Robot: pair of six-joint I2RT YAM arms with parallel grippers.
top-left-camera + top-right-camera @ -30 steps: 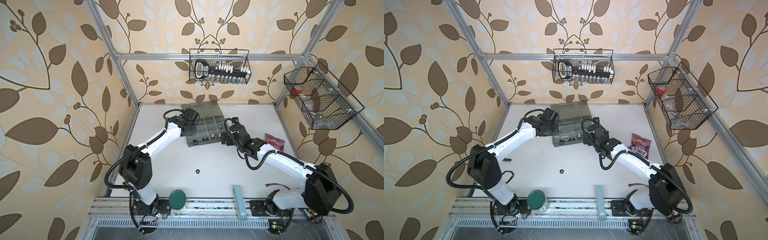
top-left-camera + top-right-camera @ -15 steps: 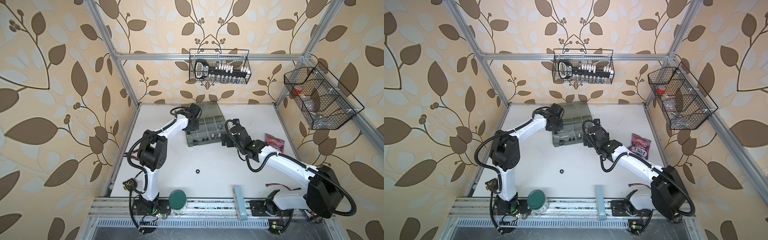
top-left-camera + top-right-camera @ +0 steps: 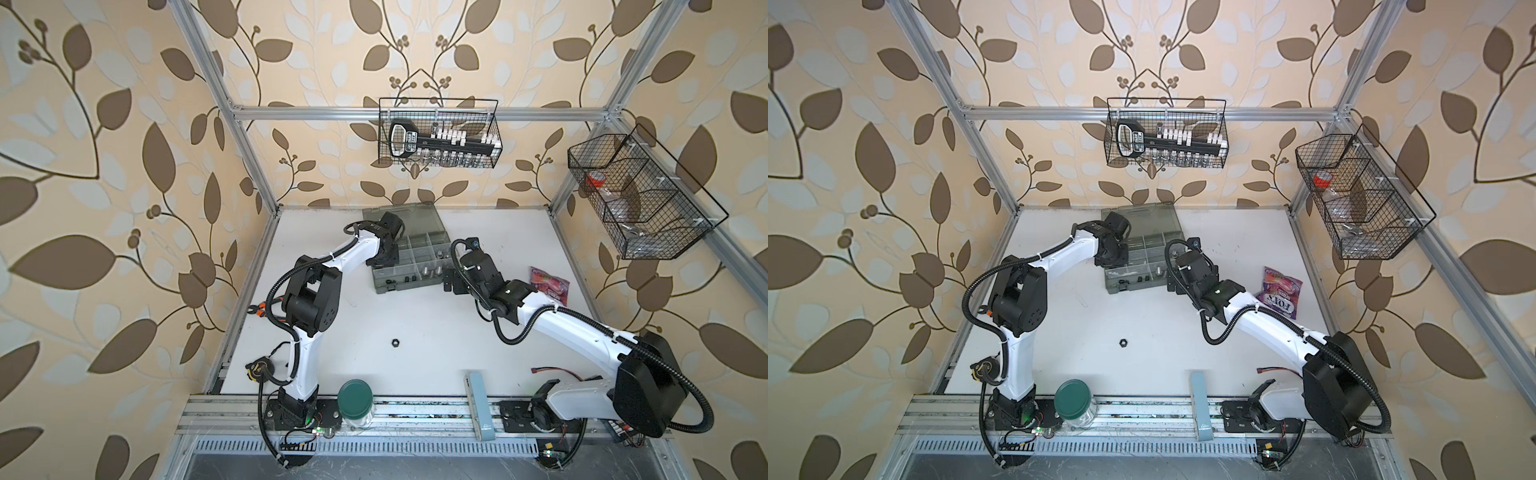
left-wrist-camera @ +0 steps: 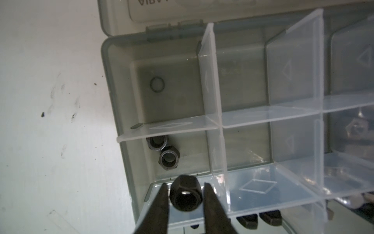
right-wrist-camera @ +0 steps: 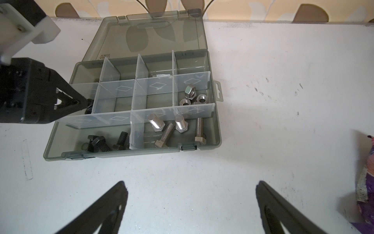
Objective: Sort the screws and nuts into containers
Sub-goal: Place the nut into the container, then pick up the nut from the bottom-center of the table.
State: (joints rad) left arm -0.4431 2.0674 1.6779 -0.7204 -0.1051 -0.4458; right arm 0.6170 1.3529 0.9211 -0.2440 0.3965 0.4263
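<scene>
Left gripper (image 4: 185,184): my jaws barely parted, black nut (image 4: 185,194) loose between | Risk: it clips the divider (image 4: 283,192), lands among black screws (image 4: 270,218).

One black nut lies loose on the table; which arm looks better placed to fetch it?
Probably right: right gripper is open and empty; left gripper has another nut between its fingers over the case.

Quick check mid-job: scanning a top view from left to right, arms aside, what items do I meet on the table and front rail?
In order: green-lidded jar → loose black nut → pale blue block → candy packet. The organizer case is left out: it spans the nut's position.
</scene>
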